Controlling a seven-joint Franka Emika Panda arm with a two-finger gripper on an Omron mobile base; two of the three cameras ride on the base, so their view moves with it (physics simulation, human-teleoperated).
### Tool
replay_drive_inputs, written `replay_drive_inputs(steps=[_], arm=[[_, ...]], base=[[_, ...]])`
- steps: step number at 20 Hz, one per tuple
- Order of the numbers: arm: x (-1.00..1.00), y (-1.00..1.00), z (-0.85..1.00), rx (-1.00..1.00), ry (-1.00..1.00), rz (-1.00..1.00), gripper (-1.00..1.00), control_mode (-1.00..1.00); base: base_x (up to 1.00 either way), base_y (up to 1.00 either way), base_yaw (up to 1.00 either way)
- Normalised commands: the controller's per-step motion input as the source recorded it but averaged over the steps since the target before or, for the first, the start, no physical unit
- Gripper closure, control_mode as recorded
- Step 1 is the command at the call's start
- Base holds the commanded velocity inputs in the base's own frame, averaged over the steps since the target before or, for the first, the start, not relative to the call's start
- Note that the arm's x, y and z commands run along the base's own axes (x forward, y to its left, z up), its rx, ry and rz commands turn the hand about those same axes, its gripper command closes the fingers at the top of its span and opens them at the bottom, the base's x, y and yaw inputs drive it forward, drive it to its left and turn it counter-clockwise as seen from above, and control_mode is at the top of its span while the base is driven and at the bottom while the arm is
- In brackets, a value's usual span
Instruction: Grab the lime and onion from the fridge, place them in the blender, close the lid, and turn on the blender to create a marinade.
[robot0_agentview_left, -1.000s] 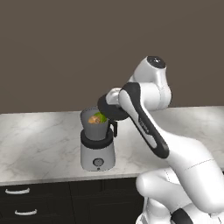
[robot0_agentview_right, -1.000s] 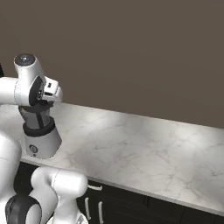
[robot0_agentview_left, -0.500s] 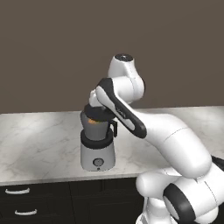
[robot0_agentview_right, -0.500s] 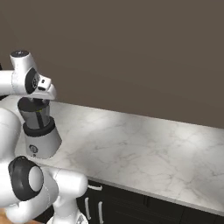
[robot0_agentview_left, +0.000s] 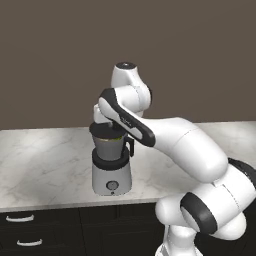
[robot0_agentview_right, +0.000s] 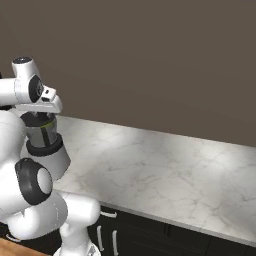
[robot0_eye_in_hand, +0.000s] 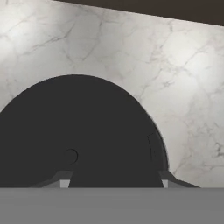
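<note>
Blender (robot0_agentview_left: 112, 161) — dark grey tapered jar on light grey base — stood on white marble counter (robot0_agentview_right: 165, 175), flat round black lid (robot0_eye_in_hand: 78, 131) on jar mouth. Lid looked light, rigid, smooth — best pinched by knob. Gripper at lid, 12 o'clock of base; fingers spread wide.

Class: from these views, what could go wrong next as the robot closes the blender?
The lid spreads left of the gripper, so it may seat crooked on the blender. The jar mouth's rim shows below the lid in both base views; starting with a loose lid could spill. Reaching the knob might nudge the handle.
</note>
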Motion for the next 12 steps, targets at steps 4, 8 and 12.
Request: replay_drive_inputs(steps=[4, 8, 12], arm=[[-0.11, -0.16, -0.12, 0.0, -0.08, 0.0, 1.0, -1.0], [-0.15, -0.04, 0.02, 0.0, 0.0, 0.0, 1.0, -1.0], [0.0, 0.0, 0.02, 0.0, 0.03, 0.0, 1.0, -1.0]], base=[[0.0, 0.0, 0.0], [0.0, 0.0, 0.0], [0.0, 0.0, 0.0]])
